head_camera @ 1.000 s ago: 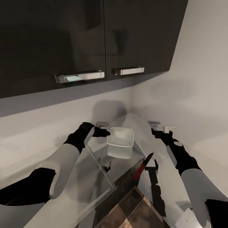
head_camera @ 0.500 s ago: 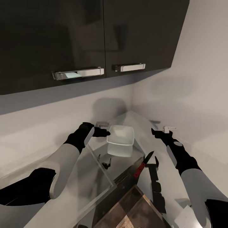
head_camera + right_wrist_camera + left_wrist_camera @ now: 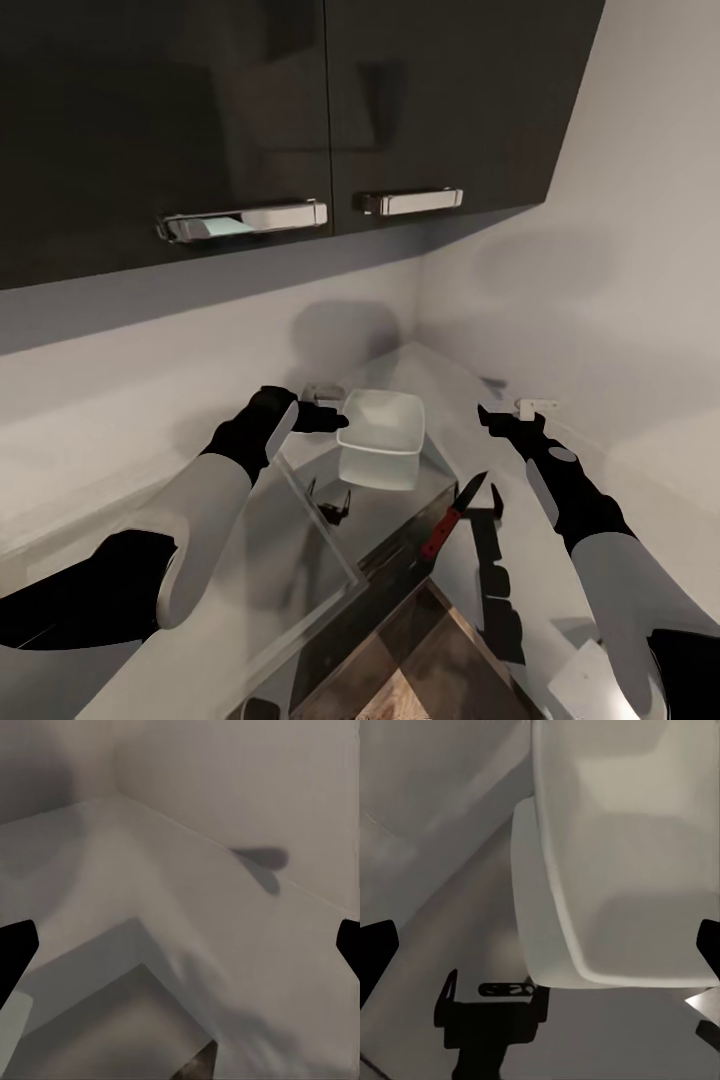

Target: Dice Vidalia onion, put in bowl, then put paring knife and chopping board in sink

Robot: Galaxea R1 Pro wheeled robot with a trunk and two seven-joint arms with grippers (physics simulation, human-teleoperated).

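Nearest, the brown wooden chopping board [image 3: 425, 665] lies at the front of the glossy grey bench [image 3: 300, 545]. Just beyond it lies the red-handled paring knife [image 3: 455, 513], apart from the board. Farther back stands the shallow white squarish bowl [image 3: 380, 440], between the left end effector [image 3: 338, 418] and right end effector [image 3: 484, 416], both spread wide and empty.

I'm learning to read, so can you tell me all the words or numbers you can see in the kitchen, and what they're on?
There are none to read.
The dark cupboards and their shiny handles carry no writing.
The white bowl, the red-handled knife, the wooden board and the grey counter are all plain too.
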